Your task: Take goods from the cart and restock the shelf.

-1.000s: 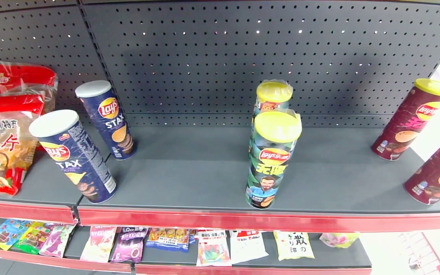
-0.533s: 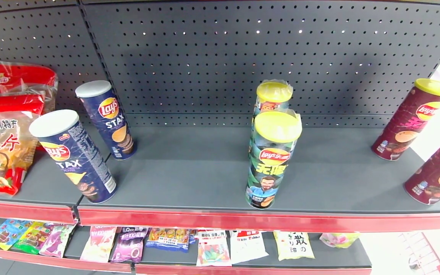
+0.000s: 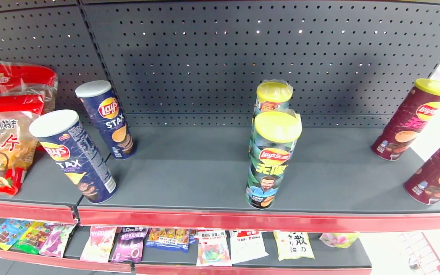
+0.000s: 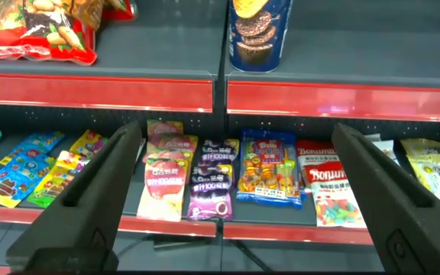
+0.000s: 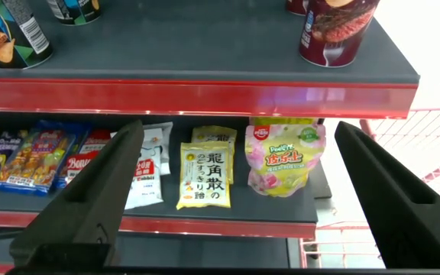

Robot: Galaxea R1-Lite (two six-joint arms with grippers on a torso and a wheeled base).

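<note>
On the shelf (image 3: 204, 172), snack bags (image 3: 4, 141) are seen at the far left, then two blue cans (image 3: 73, 156) standing one behind the other, a wide bare stretch, two green cans (image 3: 271, 160) with yellow lids, another gap, and two maroon cans (image 3: 411, 118) at the right end. The left gripper (image 4: 235, 134) is held low before the lower shelf of candy packets (image 4: 266, 172), its jaws spread wide with nothing between them; the right gripper (image 5: 239, 128) is likewise fully spread and empty. A red wire frame (image 5: 434, 122), probably the cart, is glimpsed low at the right. A can is best gripped around its middle, kept upright, and set down in a bare stretch beside matching cans, well apart from its neighbours so none is toppled.
</note>
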